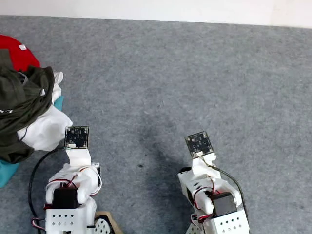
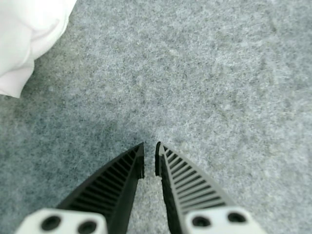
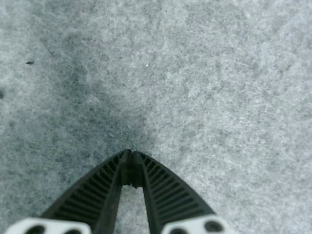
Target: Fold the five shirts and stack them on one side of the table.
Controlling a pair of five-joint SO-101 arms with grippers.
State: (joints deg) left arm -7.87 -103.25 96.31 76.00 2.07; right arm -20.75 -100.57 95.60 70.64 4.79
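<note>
A heap of crumpled shirts lies at the table's left edge in the high view: a red shirt (image 1: 17, 51) at the back, a dark olive shirt (image 1: 22, 105) on top, a white shirt (image 1: 46, 126) and a teal shirt (image 1: 7, 173) under it. The left arm (image 1: 73, 187) sits folded back near the front edge, just right of the heap. My left gripper (image 2: 150, 158) hangs over bare felt with only a sliver between its tips and nothing held; the white shirt (image 2: 29, 34) shows off to one side. My right gripper (image 3: 131, 168) is shut and empty over bare felt.
Grey felt (image 1: 195, 73) covers the whole table. The right arm (image 1: 214, 195) rests folded at the front right. A dark cable (image 1: 33, 175) loops beside the left arm's base. A small dark speck (image 1: 140, 165) lies between the arms.
</note>
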